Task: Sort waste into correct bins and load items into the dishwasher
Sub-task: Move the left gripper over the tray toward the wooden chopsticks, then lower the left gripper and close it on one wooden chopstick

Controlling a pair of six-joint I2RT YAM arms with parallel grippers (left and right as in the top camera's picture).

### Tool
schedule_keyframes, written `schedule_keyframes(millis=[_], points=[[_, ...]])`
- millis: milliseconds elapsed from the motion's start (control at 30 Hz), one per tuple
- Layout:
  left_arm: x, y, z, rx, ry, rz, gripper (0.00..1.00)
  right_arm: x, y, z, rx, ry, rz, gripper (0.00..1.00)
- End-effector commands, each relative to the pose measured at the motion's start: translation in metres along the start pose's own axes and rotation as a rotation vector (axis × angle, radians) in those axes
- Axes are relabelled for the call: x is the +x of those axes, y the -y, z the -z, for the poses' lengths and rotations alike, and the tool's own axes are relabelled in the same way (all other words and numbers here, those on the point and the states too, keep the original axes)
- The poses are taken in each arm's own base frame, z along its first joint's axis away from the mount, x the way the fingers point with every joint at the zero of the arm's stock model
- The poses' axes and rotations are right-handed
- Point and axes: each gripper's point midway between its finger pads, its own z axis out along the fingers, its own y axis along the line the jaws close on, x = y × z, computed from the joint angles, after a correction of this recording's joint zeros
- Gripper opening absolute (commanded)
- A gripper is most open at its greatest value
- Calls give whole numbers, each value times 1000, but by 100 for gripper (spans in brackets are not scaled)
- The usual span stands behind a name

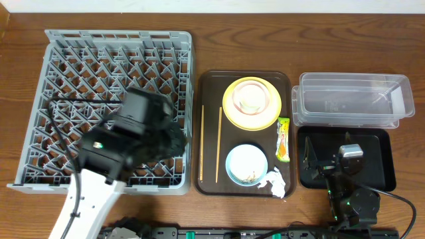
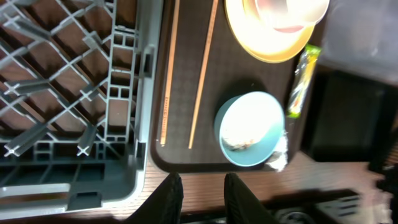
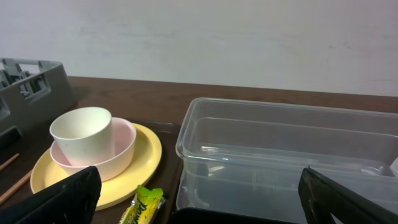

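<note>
The grey dishwasher rack point(image 1: 99, 66) fills the left of the table. My left gripper point(image 2: 202, 186) hangs over the wood by the rack's near right corner, open by a narrow gap with nothing in it. Two chopsticks point(image 1: 202, 143) lie on the brown tray. Beside them are a blue bowl point(image 1: 247, 164) with rice scraps, a crumpled napkin point(image 1: 275, 182) and a yellow-green wrapper point(image 1: 283, 139). A white cup point(image 3: 82, 132) sits in the pink bowl point(image 3: 121, 152) on the yellow plate point(image 3: 146, 155). My right gripper point(image 3: 199, 193) is wide open and empty above the black tray point(image 1: 382, 172).
The brown serving tray point(image 1: 209, 86) lies between the rack and the bins. The clear tub point(image 1: 352, 99) stands at the far right, behind the black tray. A black rail runs along the table's front edge.
</note>
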Motion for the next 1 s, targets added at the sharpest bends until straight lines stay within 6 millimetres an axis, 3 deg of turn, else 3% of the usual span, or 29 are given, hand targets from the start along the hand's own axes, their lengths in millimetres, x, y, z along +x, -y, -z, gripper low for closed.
schedule_keyframes(millis=[0, 200, 267, 400, 467, 700, 867, 967], points=[[-13, -17, -5, -253, 185, -24, 29, 1, 2, 0, 8, -3, -11, 99], [4, -2, -31, -326, 173, -95, 43, 1, 2, 0, 8, -4, -12, 99], [9, 1, -38, -338, 152, -114, 43, 1, 2, 0, 8, -4, -12, 99], [13, 14, -55, -341, 136, -182, 31, 1, 2, 0, 8, -4, -12, 99], [16, 23, -72, -370, 134, -248, 30, 1, 2, 0, 8, -4, -12, 99], [21, -3, -132, -622, 52, -335, 31, 1, 2, 0, 8, -4, -12, 99], [23, -14, -160, -699, 24, -359, 31, 1, 2, 0, 8, -4, -12, 99], [23, -18, -164, -726, 21, -367, 30, 1, 2, 0, 8, -4, -12, 99]])
